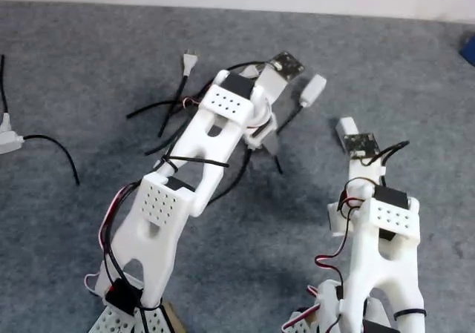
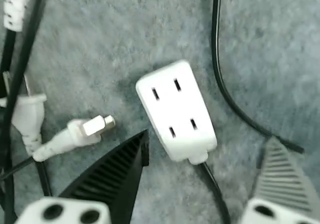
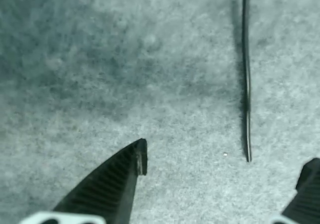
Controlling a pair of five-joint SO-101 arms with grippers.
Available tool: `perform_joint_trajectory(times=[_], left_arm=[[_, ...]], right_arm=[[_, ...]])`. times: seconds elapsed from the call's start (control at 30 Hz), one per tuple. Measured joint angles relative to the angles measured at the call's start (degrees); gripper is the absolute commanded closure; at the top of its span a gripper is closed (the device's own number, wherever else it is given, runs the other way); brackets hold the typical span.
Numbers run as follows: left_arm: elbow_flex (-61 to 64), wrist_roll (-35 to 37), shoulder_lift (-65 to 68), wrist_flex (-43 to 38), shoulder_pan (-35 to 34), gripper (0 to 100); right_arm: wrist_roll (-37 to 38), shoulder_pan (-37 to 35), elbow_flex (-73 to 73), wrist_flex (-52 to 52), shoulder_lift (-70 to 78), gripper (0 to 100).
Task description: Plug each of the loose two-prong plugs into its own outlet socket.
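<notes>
A white outlet block [image 2: 177,109] with two pairs of slots lies on the grey carpet, straight below my open left gripper [image 2: 207,139]; its black finger [image 2: 117,166] and grey finger [image 2: 277,166] stand on either side of the block's cable end. A loose white plug [image 2: 87,129] with bare prongs lies beside the block, and another white plug [image 2: 27,116] lies just past it. In the high view the block [image 1: 312,90] sits by the left arm's tip, and a white plug [image 1: 189,62] lies farther back. My right gripper [image 3: 225,161] hangs open over bare carpet.
Black cables [image 1: 171,110] tangle under the left arm. One thin black cable [image 3: 246,84] ends near the right gripper. A white plug piece [image 1: 7,134] with a black lead lies at the far left edge. A third white plug [image 2: 15,4] shows in the left wrist view.
</notes>
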Motion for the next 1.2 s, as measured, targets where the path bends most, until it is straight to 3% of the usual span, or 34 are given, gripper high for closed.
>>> perform_joint_trajectory(times=[0.47, 0.8, 1.07, 1.2], left_arm=[[0.00, 0.00, 3.43, -3.69, -1.14, 62], [0.00, 0.18, 3.69, -3.96, -0.62, 89], [-1.76, -3.96, 3.78, -2.46, -0.70, 93], [-4.66, -7.03, 3.78, 4.66, 0.18, 96]], right_arm=[[0.00, -0.26, 0.00, 0.00, 0.00, 55.8], [0.00, -0.26, 0.00, 0.00, 0.00, 55.8], [0.00, -0.26, 0.00, 0.00, 0.00, 55.8], [0.00, -0.26, 0.00, 0.00, 0.00, 55.8]])
